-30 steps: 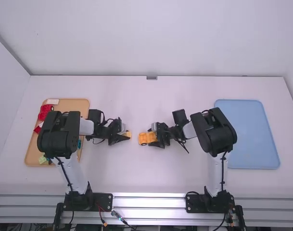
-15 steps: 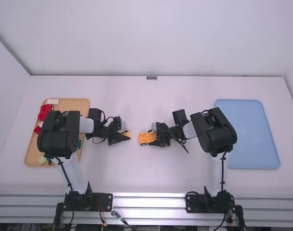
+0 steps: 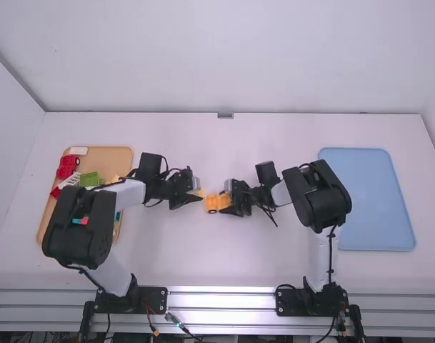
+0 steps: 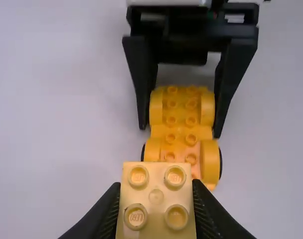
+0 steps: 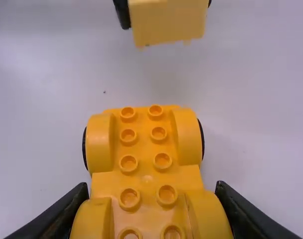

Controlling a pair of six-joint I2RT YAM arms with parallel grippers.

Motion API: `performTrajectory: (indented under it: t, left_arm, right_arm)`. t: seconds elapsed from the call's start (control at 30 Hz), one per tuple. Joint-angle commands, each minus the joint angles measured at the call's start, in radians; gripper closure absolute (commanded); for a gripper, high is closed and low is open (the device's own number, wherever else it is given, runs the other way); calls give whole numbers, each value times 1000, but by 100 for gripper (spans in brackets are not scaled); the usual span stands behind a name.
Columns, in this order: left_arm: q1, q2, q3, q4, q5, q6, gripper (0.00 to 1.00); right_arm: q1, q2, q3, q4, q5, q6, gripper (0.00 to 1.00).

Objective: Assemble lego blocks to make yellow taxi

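Table (image 3: 203,261) spreads across my high view, with the left arm (image 3: 81,225) and right arm (image 3: 318,196) both reaching in toward its middle. Blue tray (image 3: 367,200) sits out on the right; brown tray (image 3: 110,156) on the left holds red parts (image 3: 69,164) and green blocks (image 3: 88,180), some of its load hidden from me by the left arm. My right gripper (image 5: 152,191) is closed on the taxi's base (image 5: 145,167), mid-table between the trays, gripping the end away from the left arm, wheel arches on and studs up. My left gripper (image 4: 156,199) is clamped on a paler yellow block (image 4: 156,195), upright, just beside the base's free end and apart from it. I'd call this partway: the base looks ready to build on, though I can't tell whether it came as one piece, and no upper part is on it. What's left, as I judge it, is to bring the block over, line it up with the studs (image 5: 162,160) and press it down square, then add any remaining taxi pieces.
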Motion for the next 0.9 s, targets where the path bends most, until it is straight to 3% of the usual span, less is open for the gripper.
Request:
performTrajectory:
  t: [0.0,0.33,0.87]
  left_arm:
    - [-19,-18,-36,32,3,-13,98]
    - [-39,-5,-64,117,57,-19,98]
    - [-109,132,8,162,84,-65,98]
  right_arm:
    - [3,14,-24,27,54,75,44]
    - [3,14,-122,211,57,113,43]
    - [3,14,-120,206,57,112,43]
